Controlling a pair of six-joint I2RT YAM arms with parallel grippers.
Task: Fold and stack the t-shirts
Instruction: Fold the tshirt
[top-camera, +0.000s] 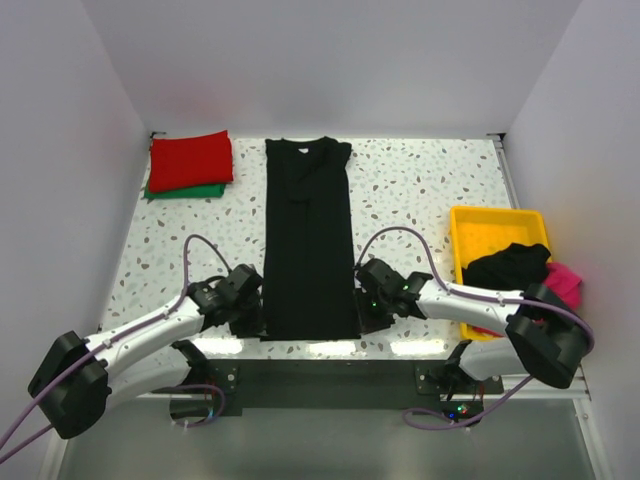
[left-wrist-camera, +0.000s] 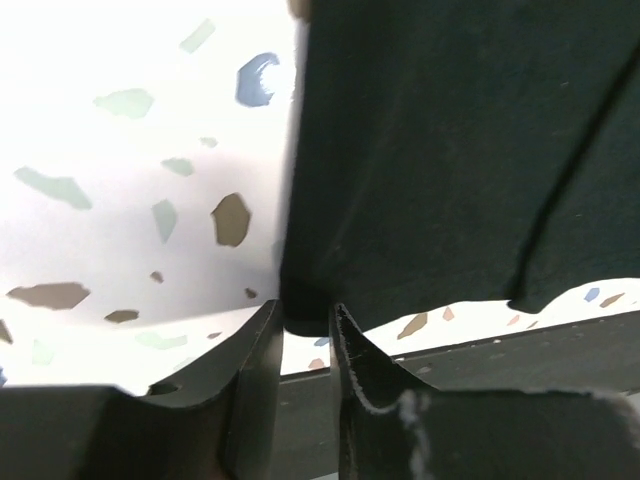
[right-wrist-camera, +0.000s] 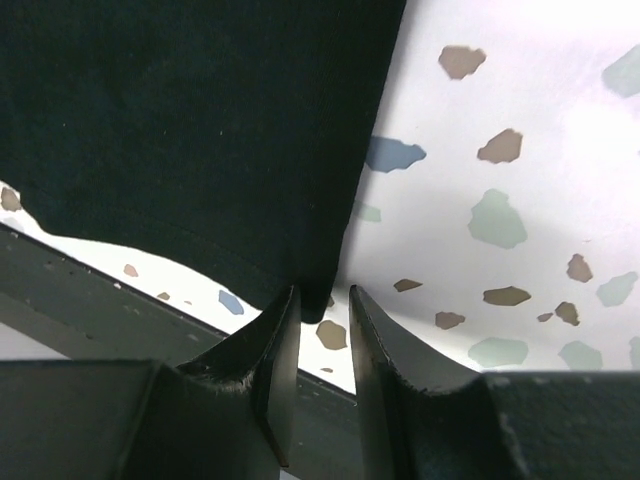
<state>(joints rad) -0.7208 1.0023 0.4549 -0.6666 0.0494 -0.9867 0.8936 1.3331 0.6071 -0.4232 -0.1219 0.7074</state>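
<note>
A black t-shirt (top-camera: 308, 240) lies down the middle of the table, folded into a long narrow strip with its collar at the far end. My left gripper (top-camera: 254, 306) is at its near left corner and my right gripper (top-camera: 364, 302) at its near right corner. In the left wrist view the left gripper (left-wrist-camera: 305, 318) stands slightly open, with the corner of the black cloth (left-wrist-camera: 450, 150) at its tips. The right gripper (right-wrist-camera: 323, 300) is also slightly open; the shirt's corner (right-wrist-camera: 200, 120) touches only its left finger. A folded red t-shirt (top-camera: 191, 160) lies on a green one (top-camera: 185, 190) at the far left.
A yellow tray (top-camera: 497, 222) stands at the right and holds a crumpled black shirt (top-camera: 508, 265); a pink one (top-camera: 566, 282) hangs over its right side. A dark metal bar (top-camera: 330, 375) runs along the table's near edge. White walls close in the far side and both flanks.
</note>
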